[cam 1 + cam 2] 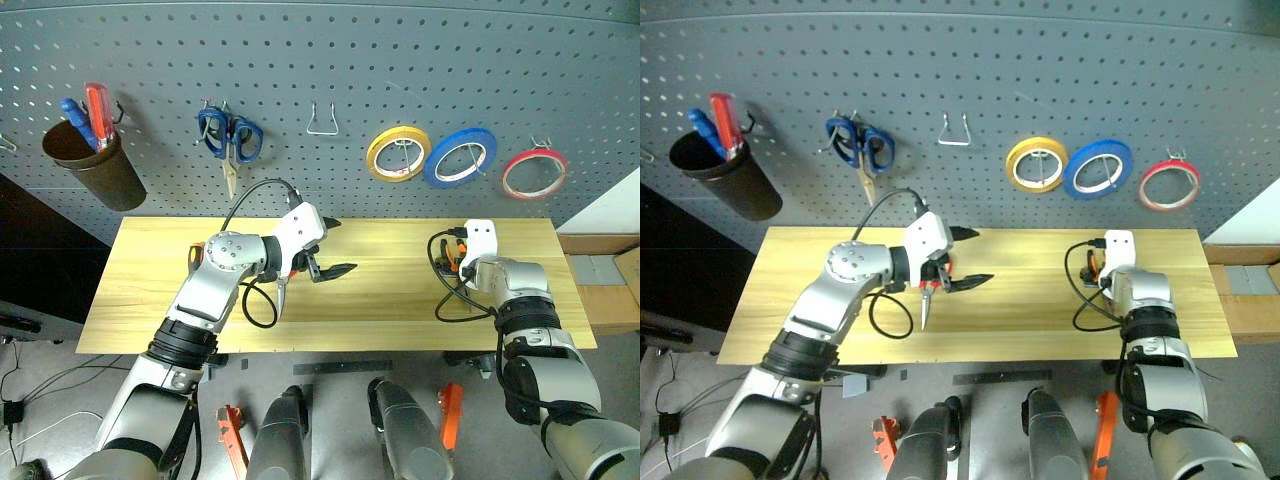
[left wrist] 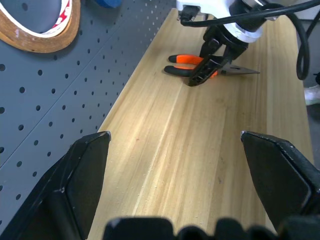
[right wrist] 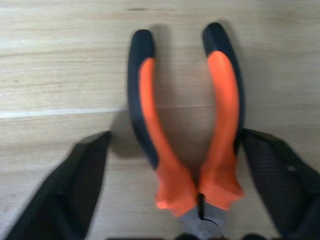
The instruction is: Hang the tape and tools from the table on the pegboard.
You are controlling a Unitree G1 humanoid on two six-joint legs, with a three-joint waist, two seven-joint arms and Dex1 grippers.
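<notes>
While three tape rolls hang, two pliers (image 3: 185, 130) lie.

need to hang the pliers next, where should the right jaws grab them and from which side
Grip the pliers across both orange-and-black handles near the middle, coming down from above. They lie flat on the table with the handles spread apart in a narrow V, and the right gripper already straddles them with open jaws, one finger outside each handle.

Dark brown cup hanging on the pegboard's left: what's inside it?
The dark brown cup holds a blue-handled screwdriver and a red-handled screwdriver, handles up. Their shafts are hidden by the cup's wall.
</notes>
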